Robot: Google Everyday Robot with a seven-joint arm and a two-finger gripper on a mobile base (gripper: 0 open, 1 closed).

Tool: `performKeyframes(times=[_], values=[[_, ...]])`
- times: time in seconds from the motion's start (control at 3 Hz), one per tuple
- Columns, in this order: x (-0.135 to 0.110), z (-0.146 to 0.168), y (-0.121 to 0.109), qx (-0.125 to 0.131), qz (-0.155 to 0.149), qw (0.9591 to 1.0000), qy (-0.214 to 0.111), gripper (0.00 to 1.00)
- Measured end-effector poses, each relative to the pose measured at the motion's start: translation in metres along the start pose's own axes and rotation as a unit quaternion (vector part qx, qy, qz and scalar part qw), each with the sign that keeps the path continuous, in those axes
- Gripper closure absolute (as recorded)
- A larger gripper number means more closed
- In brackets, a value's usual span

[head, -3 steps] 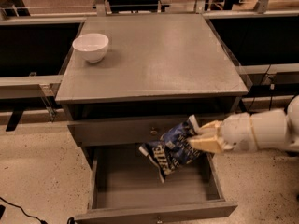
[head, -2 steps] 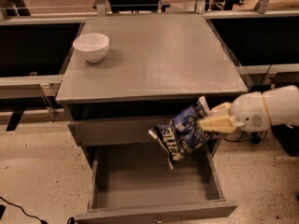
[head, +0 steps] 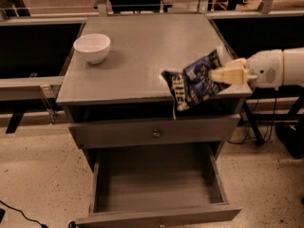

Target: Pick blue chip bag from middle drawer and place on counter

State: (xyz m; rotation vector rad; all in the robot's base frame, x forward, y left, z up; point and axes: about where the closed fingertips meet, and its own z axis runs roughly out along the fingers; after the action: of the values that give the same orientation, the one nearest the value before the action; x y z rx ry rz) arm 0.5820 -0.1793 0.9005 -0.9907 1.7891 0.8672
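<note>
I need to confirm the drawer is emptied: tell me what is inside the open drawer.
Only bare grey floor shows in the drawer; its rear is hidden under the upper drawer front. The gripper holds the bag over the counter edge.

One high camera looks down from the front onto the counter, left of the fingers; the gripper, clasping the blue chip bag, shows at right.

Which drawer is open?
The lower one, the middle drawer, pulled out and showing its bare floor. The drawer front above is shut. The gripper holds the blue chip bag over the counter, front right.
</note>
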Motion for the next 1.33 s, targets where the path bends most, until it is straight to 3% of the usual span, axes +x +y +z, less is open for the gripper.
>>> performKeyframes(times=[0.33,1.0,1.33], values=[[-0.04,-0.005,-0.026,0.033,-0.009,0.9983,-0.046,1.0],[-0.045,-0.005,-0.029,0.042,-0.003,0.9969,-0.066,1.0],[-0.065,0.005,-0.024,0.05,0.023,0.9906,-0.125,1.0]])
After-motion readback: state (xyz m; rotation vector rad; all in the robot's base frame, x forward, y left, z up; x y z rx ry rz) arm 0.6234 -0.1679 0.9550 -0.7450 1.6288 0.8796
